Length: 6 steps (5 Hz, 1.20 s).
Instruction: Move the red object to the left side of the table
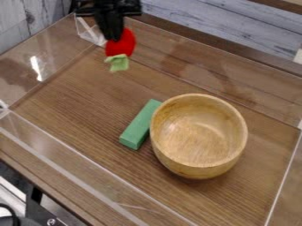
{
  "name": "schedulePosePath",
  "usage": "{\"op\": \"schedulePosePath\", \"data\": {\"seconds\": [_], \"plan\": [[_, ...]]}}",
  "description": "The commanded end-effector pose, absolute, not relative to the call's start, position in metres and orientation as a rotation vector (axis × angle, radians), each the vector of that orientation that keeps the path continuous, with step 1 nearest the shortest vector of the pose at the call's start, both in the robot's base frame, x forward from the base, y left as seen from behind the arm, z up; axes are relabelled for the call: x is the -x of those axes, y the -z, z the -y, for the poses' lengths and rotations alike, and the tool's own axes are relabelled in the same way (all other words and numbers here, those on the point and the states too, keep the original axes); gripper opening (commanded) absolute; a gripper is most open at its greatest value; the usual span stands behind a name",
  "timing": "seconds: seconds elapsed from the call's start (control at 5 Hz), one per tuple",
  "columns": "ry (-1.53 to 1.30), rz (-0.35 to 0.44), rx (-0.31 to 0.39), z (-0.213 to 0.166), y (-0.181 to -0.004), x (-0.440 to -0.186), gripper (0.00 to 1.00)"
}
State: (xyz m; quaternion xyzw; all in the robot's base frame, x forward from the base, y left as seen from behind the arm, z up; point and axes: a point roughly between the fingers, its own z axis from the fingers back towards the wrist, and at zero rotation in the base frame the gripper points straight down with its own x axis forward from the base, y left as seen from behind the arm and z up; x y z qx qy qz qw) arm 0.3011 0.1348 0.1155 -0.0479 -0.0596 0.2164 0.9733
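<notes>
The red object (119, 45), a small bright-red toy fruit with a green leafy tip hanging below it, is held above the far left part of the table (83, 106). My black gripper (112, 33) comes down from the top edge and is shut on the fruit's upper part. The fruit hangs clear of the wood surface, and the fingertips are partly hidden by it.
A green rectangular block (140, 124) lies near the middle, touching the left side of a wooden bowl (200, 135). Low clear acrylic walls (35, 71) border the tabletop, with a folded clear piece (87, 28) at the far left corner.
</notes>
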Motion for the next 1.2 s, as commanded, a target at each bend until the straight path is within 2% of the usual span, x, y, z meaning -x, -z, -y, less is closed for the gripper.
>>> {"op": "schedulePosePath", "data": {"seconds": [0.0, 0.6, 1.0], "plan": [[-0.463, 0.205, 0.056, -0.155, -0.137, -0.291, 0.00], [-0.630, 0.218, 0.022, -0.189, -0.122, -0.283, 0.00], [-0.766, 0.215, 0.015, -0.194, -0.117, -0.281, 0.00]]}}
